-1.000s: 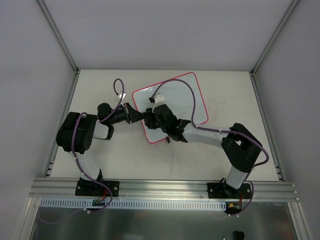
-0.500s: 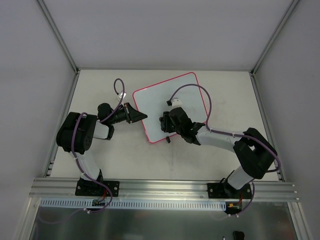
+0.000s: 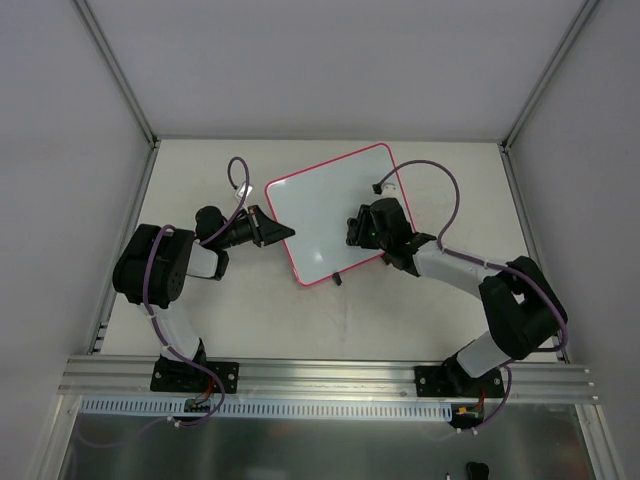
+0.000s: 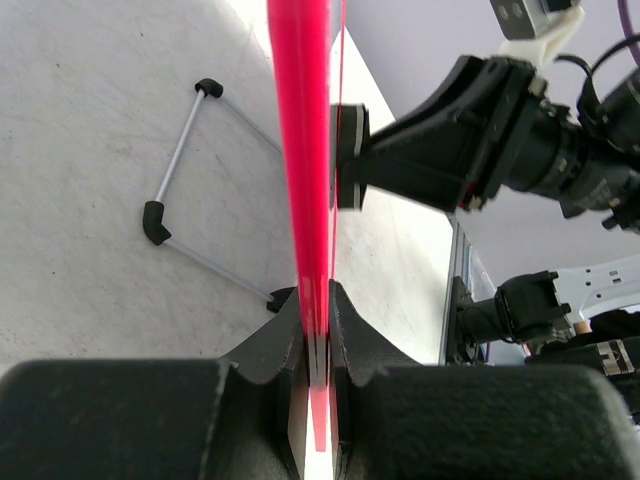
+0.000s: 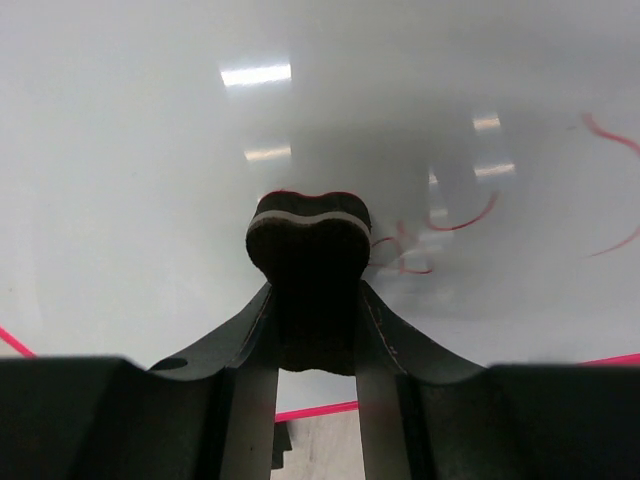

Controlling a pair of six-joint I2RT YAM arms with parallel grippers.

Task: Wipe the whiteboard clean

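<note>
The two arms rise from their bases at the near edge of the table and reach toward its far centre. There the whiteboard lies skewed, one long edge facing the bases.

The left gripper comes in from the left and is clamped on the board's near-left edge. In the left wrist view its fingers pinch the pink-red frame from both sides, the frame running edge-on straight away from the camera. A thin wire stand with black ends shows on the table side of the board.

The right gripper sits over the right part of the board. Its fingers are closed around a dark eraser with a pale felt layer at its tip. That tip meets the white surface.

Just right of the eraser, faint red scribbles curl across the board, and another red stroke lies further right. The left part of the surface looks clean. A small black clip sticks out from the board's near edge.
</note>
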